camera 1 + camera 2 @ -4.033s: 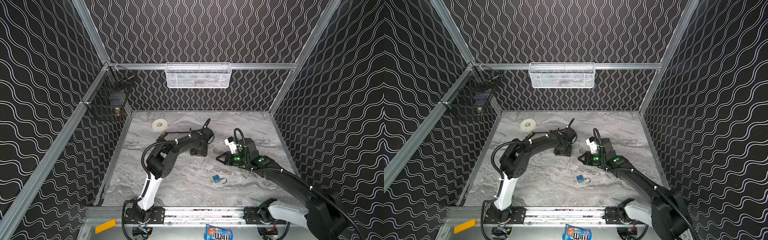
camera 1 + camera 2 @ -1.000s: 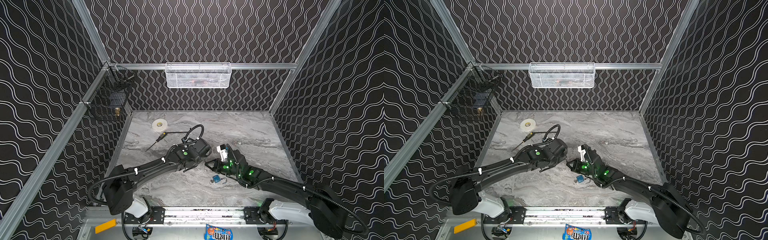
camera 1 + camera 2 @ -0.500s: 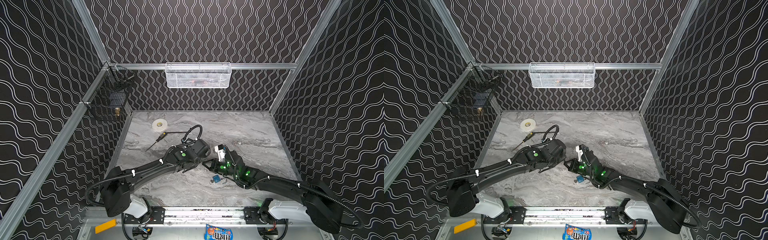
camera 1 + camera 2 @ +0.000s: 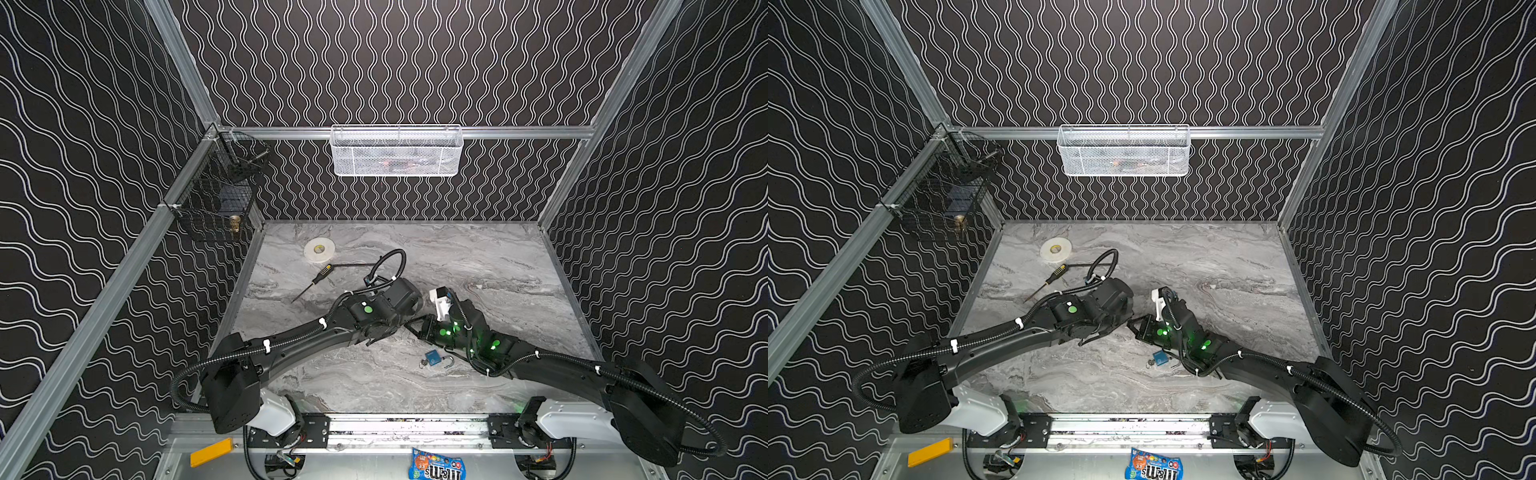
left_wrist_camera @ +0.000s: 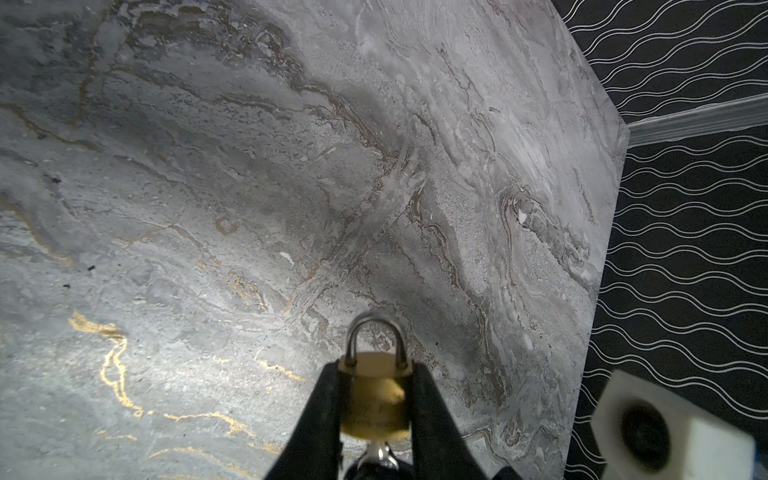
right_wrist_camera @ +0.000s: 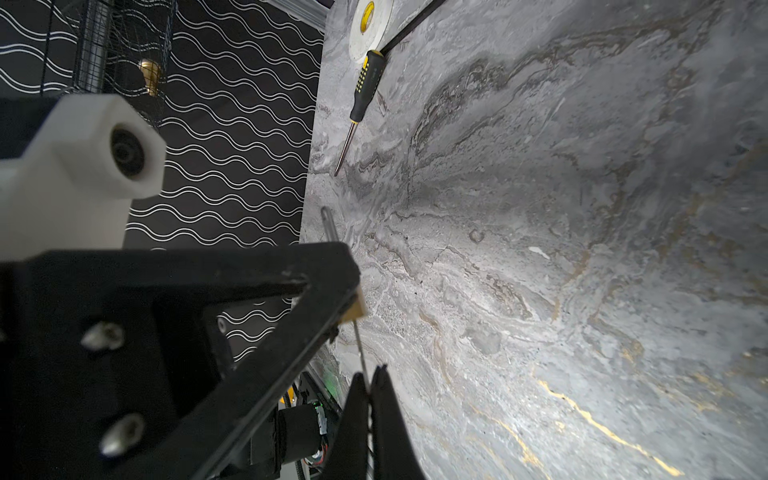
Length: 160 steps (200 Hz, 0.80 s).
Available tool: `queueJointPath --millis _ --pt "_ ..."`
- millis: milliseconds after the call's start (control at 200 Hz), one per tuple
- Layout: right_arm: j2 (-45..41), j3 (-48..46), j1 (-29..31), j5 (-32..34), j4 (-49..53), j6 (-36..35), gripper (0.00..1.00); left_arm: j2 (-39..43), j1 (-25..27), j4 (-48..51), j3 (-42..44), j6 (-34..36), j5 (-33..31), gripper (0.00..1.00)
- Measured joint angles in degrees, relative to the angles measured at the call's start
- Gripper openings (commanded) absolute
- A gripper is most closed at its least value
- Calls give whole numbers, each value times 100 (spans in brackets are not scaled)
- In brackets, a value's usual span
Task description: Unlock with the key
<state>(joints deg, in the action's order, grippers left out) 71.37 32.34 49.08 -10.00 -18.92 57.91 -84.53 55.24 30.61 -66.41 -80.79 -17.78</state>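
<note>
At the left of the grey marble table [image 4: 498, 266] lie a roll of tape [image 4: 319, 250] and, just beside it, a screwdriver [image 4: 322, 274]. Near the middle, the left gripper [image 5: 376, 372] is clenched on a brass padlock [image 5: 374, 403], one finger against each side of its body. The padlock's shackle sits closed. Facing it tip to tip in both top views, the right gripper [image 6: 369, 384] is pinched tight on a thin key [image 6: 360, 345], whose far end meets the underside of the brass padlock. Towards the front, just beside the right arm, a blue padlock [image 4: 432, 357] lies on the table with its shackle swung open.
</note>
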Motion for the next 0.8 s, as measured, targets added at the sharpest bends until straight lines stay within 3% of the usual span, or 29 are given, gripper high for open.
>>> queueJointPath --millis 801 --pt "-229 592 4 164 966 -855 0 450 184 -273 197 -13 22 9"
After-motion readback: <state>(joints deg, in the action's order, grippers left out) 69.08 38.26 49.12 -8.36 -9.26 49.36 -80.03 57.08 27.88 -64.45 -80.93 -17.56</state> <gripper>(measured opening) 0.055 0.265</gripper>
